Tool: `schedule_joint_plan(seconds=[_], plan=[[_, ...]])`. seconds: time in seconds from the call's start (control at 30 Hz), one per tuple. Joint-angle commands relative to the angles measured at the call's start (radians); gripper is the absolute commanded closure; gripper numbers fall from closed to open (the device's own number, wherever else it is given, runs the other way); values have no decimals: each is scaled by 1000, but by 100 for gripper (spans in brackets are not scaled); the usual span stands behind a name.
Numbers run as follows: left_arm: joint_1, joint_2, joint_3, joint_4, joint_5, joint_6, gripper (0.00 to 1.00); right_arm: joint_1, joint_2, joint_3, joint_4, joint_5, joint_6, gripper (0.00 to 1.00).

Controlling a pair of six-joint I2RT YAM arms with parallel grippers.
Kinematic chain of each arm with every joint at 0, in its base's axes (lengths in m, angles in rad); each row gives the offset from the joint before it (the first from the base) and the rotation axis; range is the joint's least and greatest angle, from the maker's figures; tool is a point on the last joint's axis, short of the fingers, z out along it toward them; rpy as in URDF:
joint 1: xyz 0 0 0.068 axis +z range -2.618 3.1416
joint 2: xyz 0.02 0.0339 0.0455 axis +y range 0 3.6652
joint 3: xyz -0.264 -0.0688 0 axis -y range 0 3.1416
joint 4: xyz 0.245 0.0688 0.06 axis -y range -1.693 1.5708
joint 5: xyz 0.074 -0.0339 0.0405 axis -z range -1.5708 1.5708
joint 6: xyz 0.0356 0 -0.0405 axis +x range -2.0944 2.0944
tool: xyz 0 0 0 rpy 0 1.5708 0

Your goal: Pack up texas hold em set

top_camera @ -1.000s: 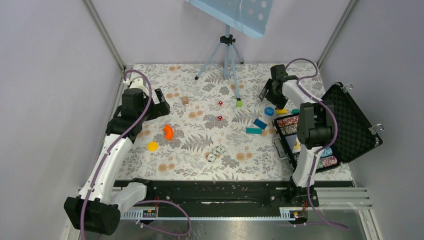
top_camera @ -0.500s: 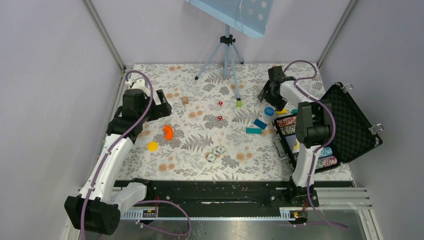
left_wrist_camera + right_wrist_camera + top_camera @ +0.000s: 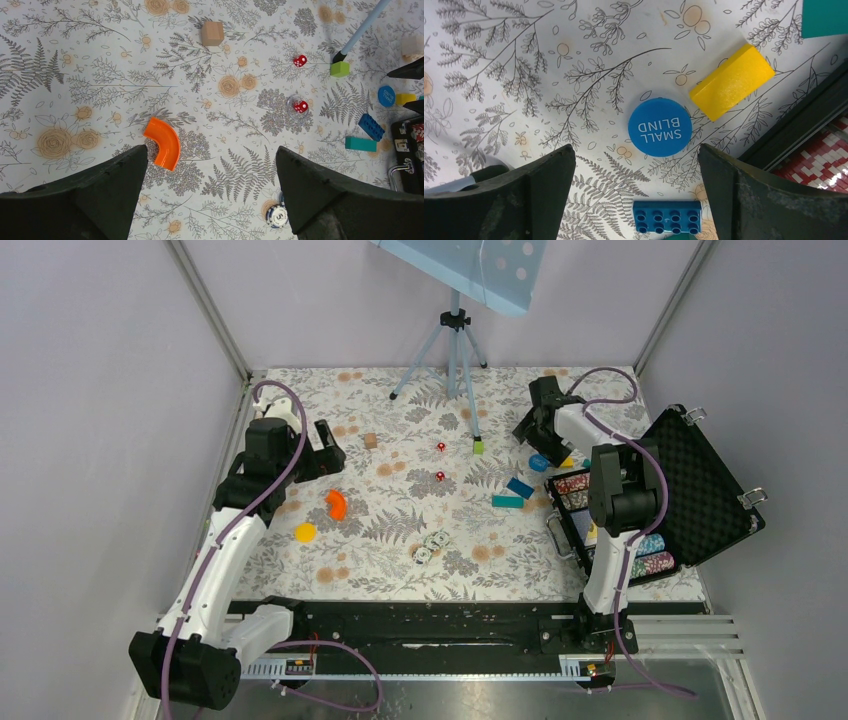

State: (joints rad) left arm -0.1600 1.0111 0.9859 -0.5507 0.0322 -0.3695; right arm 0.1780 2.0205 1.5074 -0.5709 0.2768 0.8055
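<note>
Disc flat on tabletop, centred under right tool, spread wide. Likely light, stiff, thin, slick: pinch across rim, low. Case just beside one finger.

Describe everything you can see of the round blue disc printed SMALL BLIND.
The blue disc is flat, round and smooth, plastic by the look, with SMALL BLIND in white capitals, upside down in the right wrist view. It lies face up on the floral tablecloth, outside the black case. A yellow block sits very near its edge; a blue brick lies apart. The open right gripper is above it, not touching.
</note>
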Motion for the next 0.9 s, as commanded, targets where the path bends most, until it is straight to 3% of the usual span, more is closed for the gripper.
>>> schedule_joint_plan(seconds=[0.0,0.5,0.87], plan=[[2,6,-3,50,37,6,1,11,-15,2,-27,83,131,1],[3,7,-2,52,54,3,1,28,20,52,-138,159,328,0],[2,-1,-2,51,52,3,1,54,38,82,-160,208,342,4]])
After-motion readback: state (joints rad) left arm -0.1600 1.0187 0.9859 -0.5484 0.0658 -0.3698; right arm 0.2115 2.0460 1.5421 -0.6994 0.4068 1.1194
